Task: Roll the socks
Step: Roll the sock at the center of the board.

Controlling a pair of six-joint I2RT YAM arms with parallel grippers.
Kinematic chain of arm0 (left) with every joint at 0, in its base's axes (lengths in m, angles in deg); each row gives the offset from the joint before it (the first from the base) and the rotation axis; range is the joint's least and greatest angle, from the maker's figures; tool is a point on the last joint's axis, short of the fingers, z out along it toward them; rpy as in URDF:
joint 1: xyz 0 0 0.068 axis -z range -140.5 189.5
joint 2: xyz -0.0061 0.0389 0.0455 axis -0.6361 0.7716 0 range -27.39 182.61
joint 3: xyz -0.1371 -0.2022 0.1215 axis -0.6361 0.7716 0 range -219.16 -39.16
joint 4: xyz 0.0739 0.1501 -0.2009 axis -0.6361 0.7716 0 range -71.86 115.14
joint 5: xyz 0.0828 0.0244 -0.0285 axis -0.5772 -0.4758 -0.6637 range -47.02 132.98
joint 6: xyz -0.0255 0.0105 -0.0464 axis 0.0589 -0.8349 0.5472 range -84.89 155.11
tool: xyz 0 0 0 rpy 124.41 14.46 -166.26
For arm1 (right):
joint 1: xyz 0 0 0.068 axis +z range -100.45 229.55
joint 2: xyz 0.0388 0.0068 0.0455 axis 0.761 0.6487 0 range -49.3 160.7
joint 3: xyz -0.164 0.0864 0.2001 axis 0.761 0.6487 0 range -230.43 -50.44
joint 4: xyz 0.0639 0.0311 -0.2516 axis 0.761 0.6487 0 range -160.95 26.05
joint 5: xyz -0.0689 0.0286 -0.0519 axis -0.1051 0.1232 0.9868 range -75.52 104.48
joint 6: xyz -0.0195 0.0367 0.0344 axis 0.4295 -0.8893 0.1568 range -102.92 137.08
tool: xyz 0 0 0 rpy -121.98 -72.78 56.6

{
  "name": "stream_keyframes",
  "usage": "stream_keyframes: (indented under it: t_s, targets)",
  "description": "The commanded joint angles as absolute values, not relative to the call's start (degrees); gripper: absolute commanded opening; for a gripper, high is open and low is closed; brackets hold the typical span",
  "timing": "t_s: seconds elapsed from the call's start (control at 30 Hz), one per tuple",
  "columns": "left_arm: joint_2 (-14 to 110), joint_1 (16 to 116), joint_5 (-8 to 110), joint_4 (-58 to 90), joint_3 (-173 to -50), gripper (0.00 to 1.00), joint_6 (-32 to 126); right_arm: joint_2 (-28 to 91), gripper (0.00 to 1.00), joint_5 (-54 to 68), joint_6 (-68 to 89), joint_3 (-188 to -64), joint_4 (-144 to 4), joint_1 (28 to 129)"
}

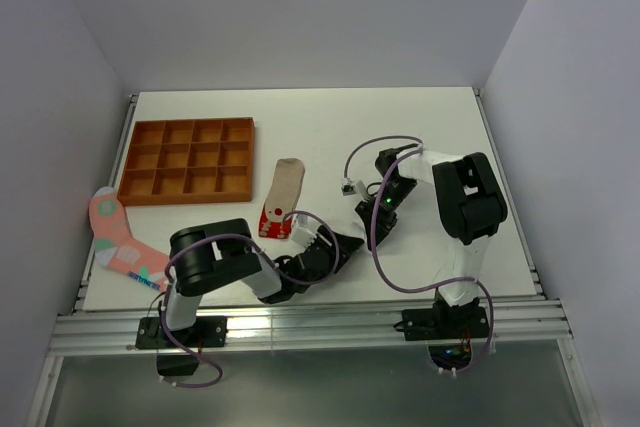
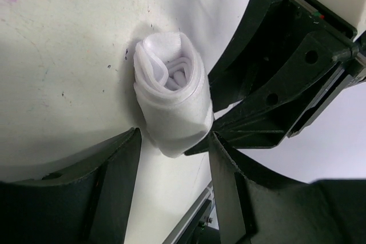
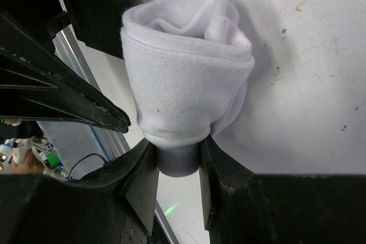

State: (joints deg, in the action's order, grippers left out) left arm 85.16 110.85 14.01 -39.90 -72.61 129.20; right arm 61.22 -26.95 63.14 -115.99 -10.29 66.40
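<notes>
1. The white sock (image 2: 171, 101) is wound into a short fat roll near the near edge of the table (image 1: 420, 137), a little right of the middle, between the two arms' tips.
2. Its long axis runs roughly near to far. The coiled open end faces the far side, and the end with the grey cuff points at the near rail (image 2: 191, 215).
3. The right gripper (image 3: 178, 158) reaches in from the far right, and its fingers (image 3: 143, 181) pinch the grey cuff end tight.
4. The left gripper (image 2: 174, 144) reaches in from the left. Its fingers (image 2: 114, 187) stand spread on either side of the same near end, close against the roll. I cannot tell whether they press it.
5. The beige sock (image 1: 286, 183) lies flat left of the grippers, its length near to far and leaning slightly right at the far end.
6. The beige one's near end is red with white spots.
7. A pink sock (image 1: 120, 237) lies slanted over the table's left edge, just near of the wooden tray (image 1: 187, 198).
</notes>
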Motion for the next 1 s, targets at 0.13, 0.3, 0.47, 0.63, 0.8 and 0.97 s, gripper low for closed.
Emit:
stream_keyframes:
  t_s: [0.13,0.3,0.47,0.63,0.8,0.97]
  targets:
    - [86.6,111.3,10.6,-31.3,-76.1,0.57,131.2,62.9,0.13,-25.3,63.8,-117.1,-12.1,65.8]
    - [86.9,111.4,9.2,-28.8,-76.4,0.57,133.9,63.3,0.13,-28.3,66.0,-118.1,-9.3,65.4]
    - [87.2,111.5,9.0,-28.8,-76.5,0.58,134.3,64.3,0.13,-32.0,70.9,-120.5,-2.9,64.5]
    - [87.8,111.5,8.7,-29.7,-76.4,0.57,135.1,65.2,0.13,-36.5,76.0,-122.4,3.5,63.8]
    - [87.2,111.6,7.7,-30.0,-76.3,0.58,135.0,65.5,0.13,-37.5,78.6,-123.5,6.9,63.7]
    - [87.0,111.6,7.8,-29.2,-77.6,0.57,134.3,66.0,0.13,-38.8,81.2,-124.3,10.4,63.7]
